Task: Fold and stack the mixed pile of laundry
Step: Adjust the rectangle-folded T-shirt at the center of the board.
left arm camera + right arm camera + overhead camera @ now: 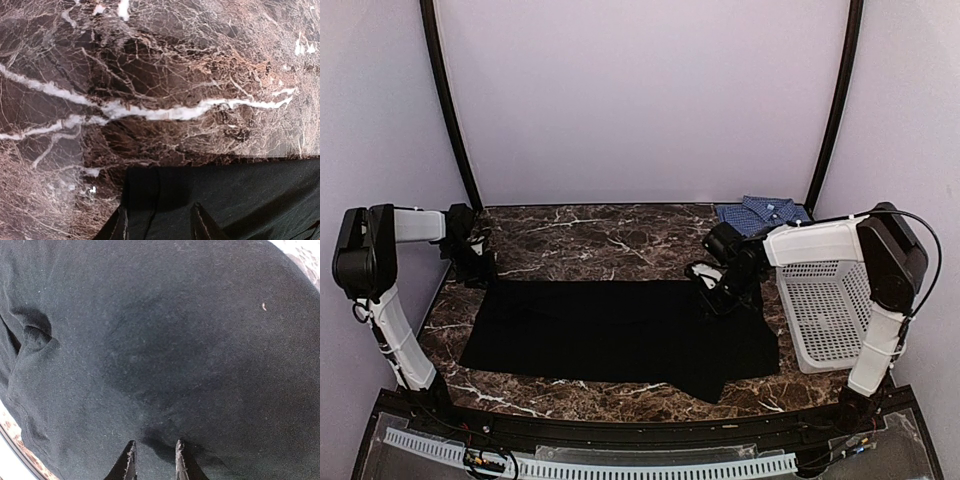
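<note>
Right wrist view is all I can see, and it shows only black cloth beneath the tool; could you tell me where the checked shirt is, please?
Observer: The checked shirt lies at the far right corner of the table, just beyond the white basket.
Operator: Thank you. Where is the other arm?
Observer: The left tool is open over the far left corner of the black garment.
Operator: Is anything in the basket?
Observer: Nothing shows inside it.
</note>
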You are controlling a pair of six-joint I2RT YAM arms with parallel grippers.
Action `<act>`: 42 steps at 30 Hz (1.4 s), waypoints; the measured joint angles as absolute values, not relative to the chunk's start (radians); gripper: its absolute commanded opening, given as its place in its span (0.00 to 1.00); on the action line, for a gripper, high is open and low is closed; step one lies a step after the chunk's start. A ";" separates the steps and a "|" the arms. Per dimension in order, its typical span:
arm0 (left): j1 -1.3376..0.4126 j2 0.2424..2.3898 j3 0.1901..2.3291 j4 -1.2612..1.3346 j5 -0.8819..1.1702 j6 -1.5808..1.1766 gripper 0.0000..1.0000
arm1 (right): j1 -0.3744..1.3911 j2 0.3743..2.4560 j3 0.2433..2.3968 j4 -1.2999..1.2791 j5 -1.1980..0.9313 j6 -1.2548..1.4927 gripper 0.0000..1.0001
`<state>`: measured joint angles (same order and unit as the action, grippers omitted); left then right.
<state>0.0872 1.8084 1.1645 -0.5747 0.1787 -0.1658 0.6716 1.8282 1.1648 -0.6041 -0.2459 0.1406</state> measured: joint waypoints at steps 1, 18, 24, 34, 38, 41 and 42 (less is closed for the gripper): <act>0.087 1.808 1.164 -0.574 0.181 -0.166 0.41 | 0.670 1.828 1.164 -0.604 -0.245 0.141 0.24; 0.087 1.808 1.190 -0.566 0.177 -0.177 0.00 | 0.656 1.828 1.145 -0.599 -0.234 0.141 0.24; 0.087 1.808 1.240 -0.565 0.107 -0.177 0.00 | 0.648 1.829 1.146 -0.604 -0.188 0.152 0.24; 0.088 1.804 1.259 -0.576 0.093 -0.165 0.32 | 0.641 1.848 1.174 -0.616 -0.156 0.160 0.25; 0.088 1.804 1.230 -0.584 0.092 -0.164 0.33 | 0.641 1.848 1.184 -0.622 -0.154 0.159 0.25; 0.088 1.805 1.222 -0.588 0.094 -0.161 0.34 | 0.641 1.848 1.185 -0.622 -0.149 0.159 0.25; 0.088 1.806 1.222 -0.588 0.094 -0.161 0.34 | 0.641 1.848 1.185 -0.623 -0.148 0.159 0.25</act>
